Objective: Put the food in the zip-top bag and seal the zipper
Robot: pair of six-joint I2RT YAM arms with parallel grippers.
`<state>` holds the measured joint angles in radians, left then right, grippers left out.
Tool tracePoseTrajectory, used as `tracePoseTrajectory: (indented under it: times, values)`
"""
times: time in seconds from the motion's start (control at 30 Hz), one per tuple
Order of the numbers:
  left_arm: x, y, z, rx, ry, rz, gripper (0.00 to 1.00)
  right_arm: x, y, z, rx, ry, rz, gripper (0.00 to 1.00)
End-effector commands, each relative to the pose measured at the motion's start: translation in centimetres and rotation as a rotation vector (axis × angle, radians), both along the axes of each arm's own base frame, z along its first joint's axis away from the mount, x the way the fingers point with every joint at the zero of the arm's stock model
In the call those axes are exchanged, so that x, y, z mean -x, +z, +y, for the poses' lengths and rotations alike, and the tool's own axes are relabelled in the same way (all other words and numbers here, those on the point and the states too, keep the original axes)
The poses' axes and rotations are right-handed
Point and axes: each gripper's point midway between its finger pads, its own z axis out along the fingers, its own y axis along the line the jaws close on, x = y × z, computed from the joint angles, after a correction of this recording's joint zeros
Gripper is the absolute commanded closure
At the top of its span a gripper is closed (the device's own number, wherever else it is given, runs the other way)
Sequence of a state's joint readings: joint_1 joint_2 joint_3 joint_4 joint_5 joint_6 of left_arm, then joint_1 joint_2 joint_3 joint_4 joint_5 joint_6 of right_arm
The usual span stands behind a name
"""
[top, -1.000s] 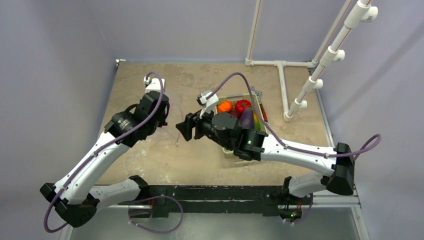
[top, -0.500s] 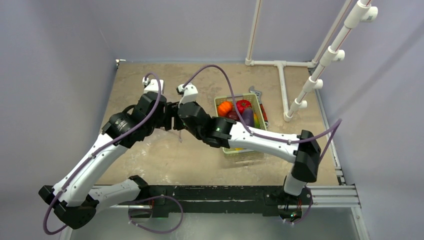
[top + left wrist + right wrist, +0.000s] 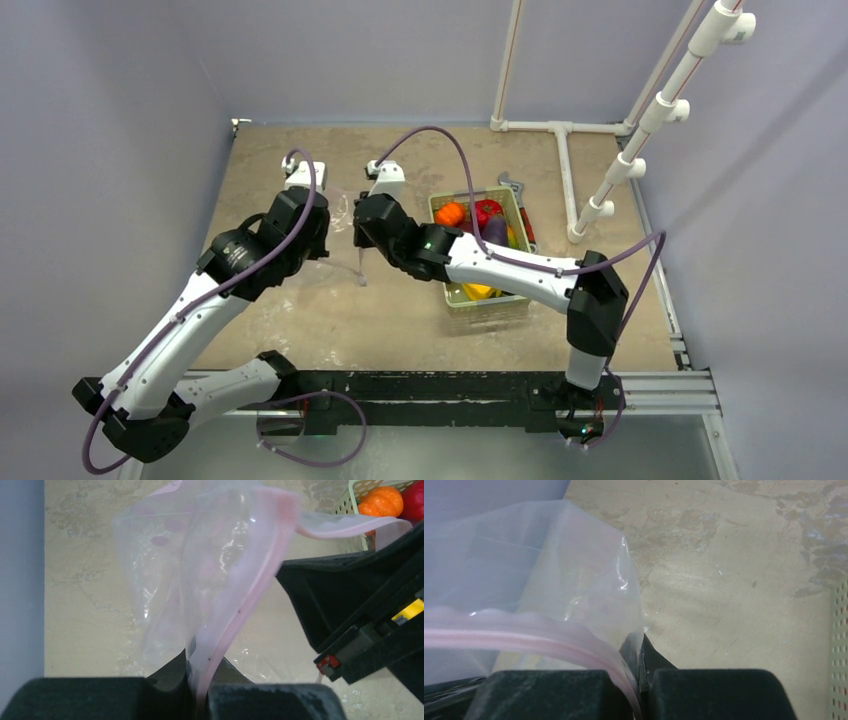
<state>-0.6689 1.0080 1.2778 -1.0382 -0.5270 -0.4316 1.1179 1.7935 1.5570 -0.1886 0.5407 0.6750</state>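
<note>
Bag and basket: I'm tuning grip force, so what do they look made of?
The zip-top bag looks like thin, soft, glossy clear plastic film: it crinkles, catches glare, and the table shows through. Its zipper seems a thicker pale pink plastic strip. The basket appears rigid light green moulded plastic, with an even grid of holes.

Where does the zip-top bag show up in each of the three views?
Top external: zip-top bag, faint, centre, left of the green basket.
Left wrist: fills the middle; basket top right.
Right wrist: left half; basket at right edge.
Shared landmark: the basket.
</note>
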Motion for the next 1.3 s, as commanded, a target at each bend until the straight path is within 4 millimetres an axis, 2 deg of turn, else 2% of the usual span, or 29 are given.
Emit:
tracePoseTrajectory:
  times: [0.0, 0.2, 0.33, 0.43, 0.57, 0.73, 0.9, 1.03, 1.17, 1.27]
  values:
    - [0.4, 0.9, 1.1, -0.036, 0.008, -0.021, 1.0, -1.9, 0.1, -2.9, 0.007, -0.099, -0.019, 1.0]
    - [0.6, 3.2, 2.8, -0.099, 0.044, -0.05, 1.0, -3.4, -6.7, -7.4, 0.209, -0.25, 0.033, 1.0]
    - [0.8, 4.0, 3.8, -0.16, 0.065, -0.034, 1.0, -3.5, -9.3, -8.6, 0.274, -0.304, 0.054, 1.0]
    - [0.8, 4.5, 4.5, -0.191, 0.088, -0.039, 1.0, -3.5, -10.1, -8.4, 0.283, -0.301, 0.061, 1.0]
    - [0.7, 4.4, 4.3, -0.193, 0.081, -0.038, 1.0, -3.4, -8.8, -6.1, 0.208, -0.206, 0.055, 0.99]
    - [0.2, 3.0, 3.6, -0.191, 0.064, -0.019, 1.0, -3.0, -6.4, -2.7, 0.097, -0.066, 0.038, 0.87]
    - [-0.1, 1.3, 3.6, -0.224, 0.07, 0.003, 1.0, -2.7, -5.1, -0.3, 0.043, 0.035, 0.037, 0.78]
    - [-0.4, 0.2, 3.5, -0.248, 0.074, 0.025, 1.0, -2.1, -3.0, 1.3, -0.025, 0.115, 0.02, 0.68]
    - [-0.7, -0.6, 3.4, -0.273, 0.081, 0.042, 1.0, -1.5, -0.8, 2.6, -0.079, 0.19, 0.002, 0.64]
    - [-1.0, -1.2, 3.2, -0.279, 0.081, 0.051, 1.0, -1.1, 0.7, 3.0, -0.106, 0.221, -0.007, 0.57]
